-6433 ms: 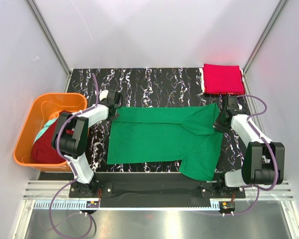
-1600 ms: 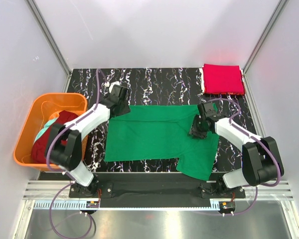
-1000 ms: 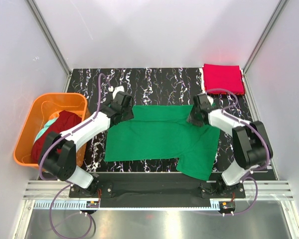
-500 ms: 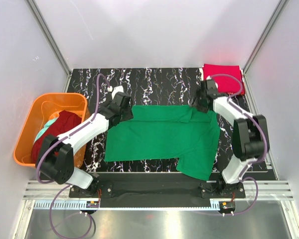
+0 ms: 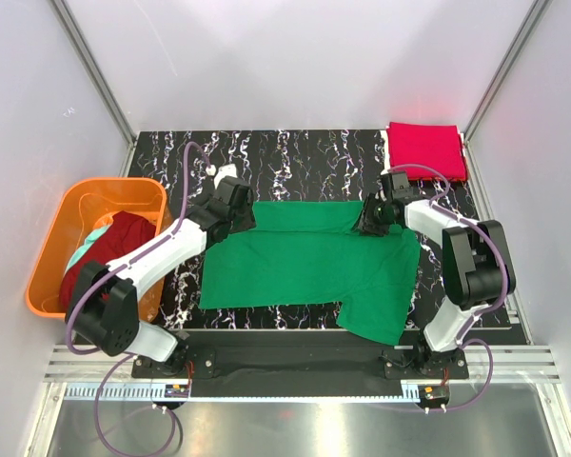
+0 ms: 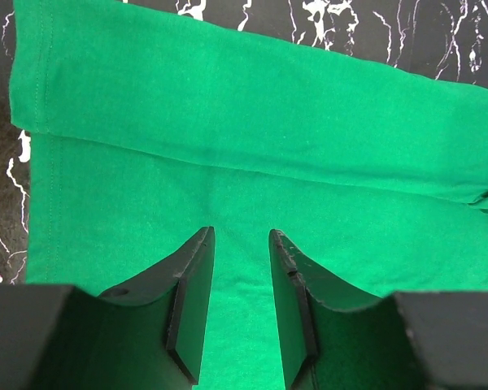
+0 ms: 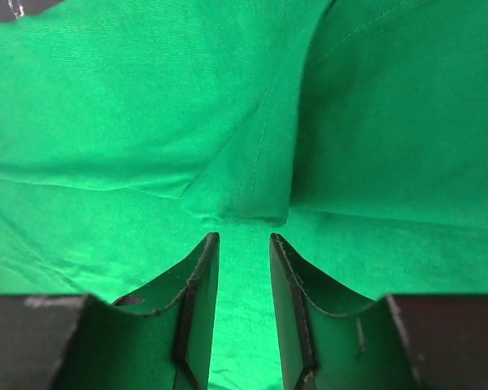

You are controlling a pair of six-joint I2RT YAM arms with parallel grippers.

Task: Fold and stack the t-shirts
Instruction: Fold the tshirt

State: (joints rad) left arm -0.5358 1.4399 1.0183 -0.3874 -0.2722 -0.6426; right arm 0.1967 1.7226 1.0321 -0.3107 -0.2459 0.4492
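Note:
A kelly green t-shirt (image 5: 305, 262) lies spread on the black marbled table, its far edge folded over into a strip (image 6: 252, 106). My left gripper (image 5: 238, 221) hovers over the shirt's far left corner. It is open, and only green cloth shows between its fingers (image 6: 241, 237). My right gripper (image 5: 372, 219) is over the fold inward of the far right corner by a folded sleeve seam (image 7: 248, 183), also open and empty (image 7: 242, 240). A crimson t-shirt (image 5: 425, 150) lies folded at the back right. A maroon t-shirt (image 5: 103, 265) and a pale teal garment (image 5: 88, 248) lie in the basket.
The orange plastic basket (image 5: 49, 243) stands off the table's left edge. Pale walls with metal posts close in the back and sides. The green shirt's lower sleeve (image 5: 376, 314) reaches the table's near edge by the right arm's base.
My right gripper swung back toward the red shirt, then came down further left, over the green shirt's fold. The left gripper rose and shifted over.

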